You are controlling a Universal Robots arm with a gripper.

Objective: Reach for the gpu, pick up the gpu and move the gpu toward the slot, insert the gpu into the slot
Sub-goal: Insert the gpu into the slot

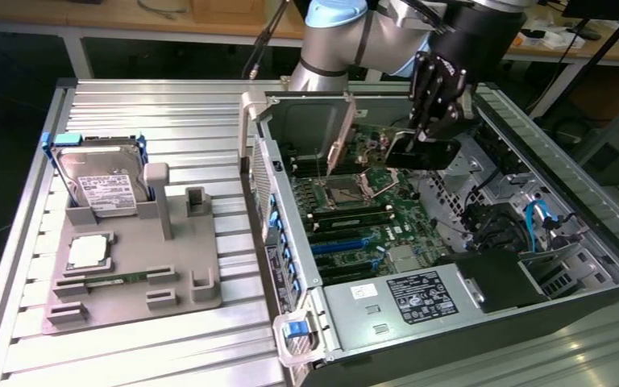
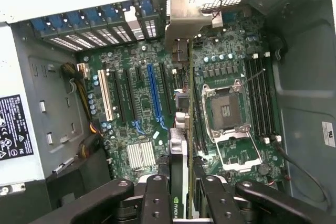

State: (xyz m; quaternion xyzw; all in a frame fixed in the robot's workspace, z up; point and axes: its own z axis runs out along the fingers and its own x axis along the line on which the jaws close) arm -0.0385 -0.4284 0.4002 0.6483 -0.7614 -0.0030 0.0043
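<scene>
Transfer step: the end effector point(image 1: 430, 133), clenched on the thin dark circuit-card gpu point(image 2: 178, 150), holds it above the motherboard, with the long blue slot point(image 2: 154, 95) at 7 o'clock in the exterior view; insertion probably requires edge-to-slot alignment.

A green motherboard point(image 2: 122, 124) bearing a blue slot point(image 2: 154, 95) is seen beyond the black gripper point(image 2: 181, 195); the gpu point(image 2: 178, 148) is dark, silver-bracketed.

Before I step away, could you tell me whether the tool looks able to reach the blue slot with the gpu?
Probably yes: the tool is shut on the gpu inside the open case, and the blue slot lies bare on the motherboard, with nothing plugged in or lying across it.
</scene>
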